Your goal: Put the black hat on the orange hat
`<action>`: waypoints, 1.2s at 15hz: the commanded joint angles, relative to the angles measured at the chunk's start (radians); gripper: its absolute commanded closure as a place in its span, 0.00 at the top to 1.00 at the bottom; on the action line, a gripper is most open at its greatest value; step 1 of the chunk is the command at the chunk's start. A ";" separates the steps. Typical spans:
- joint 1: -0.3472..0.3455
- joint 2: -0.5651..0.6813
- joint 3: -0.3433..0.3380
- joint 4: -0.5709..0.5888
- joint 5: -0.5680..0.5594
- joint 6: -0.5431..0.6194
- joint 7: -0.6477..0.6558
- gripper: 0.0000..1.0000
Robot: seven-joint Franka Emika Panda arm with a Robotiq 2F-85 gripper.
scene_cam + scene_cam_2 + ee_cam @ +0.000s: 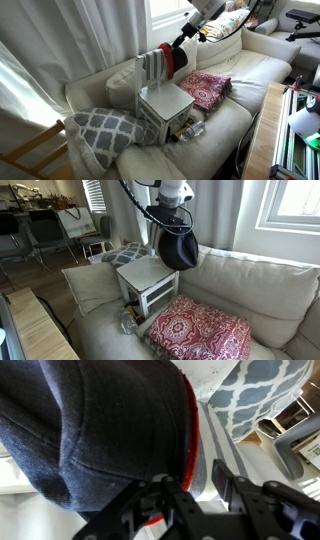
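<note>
Black hat (180, 55), soft and dark with a rounded crown, hung between the hand's open fingers in an exterior view, pressed close against a grey-and-white striped cloth (153, 65) that stood above a small white chair (165, 102). The chair sat on a pale, cushioned sofa (240, 65). At its base lay a clear plastic bottle and a small yellow-and-black object. A grey pillow (105, 130) with a white lattice pattern lay just beside the chair, and a flat red patterned cloth (205, 88) lay on the seat on its other side. In an exterior view from the front, the black hat (178, 248) drooped like a limp pouch below the hand (172, 220), against the chair's back and above its far edge. The red patterned cloth (200, 335) was spread over the sofa (250, 280) in the foreground, and the pillow (125, 253) was behind the chair. In the wrist view, the black hat (90, 430) filled most of the picture as smooth, felt-like fabric with a fold. The hand (192, 488) was closing on its lower edge. A thin red-orange strip of the orange hat (190, 430) showed just along the black hat's side. Whether the two touched could not be told. The striped cloth (207, 465) and the pillow (255, 390) lay beyond it.
</note>
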 commanded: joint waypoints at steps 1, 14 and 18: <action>0.004 0.020 0.004 0.007 0.007 0.004 0.018 0.08; -0.062 -0.003 -0.053 0.041 -0.083 -0.150 0.051 0.01; -0.110 -0.008 -0.108 0.063 -0.195 -0.236 0.086 0.01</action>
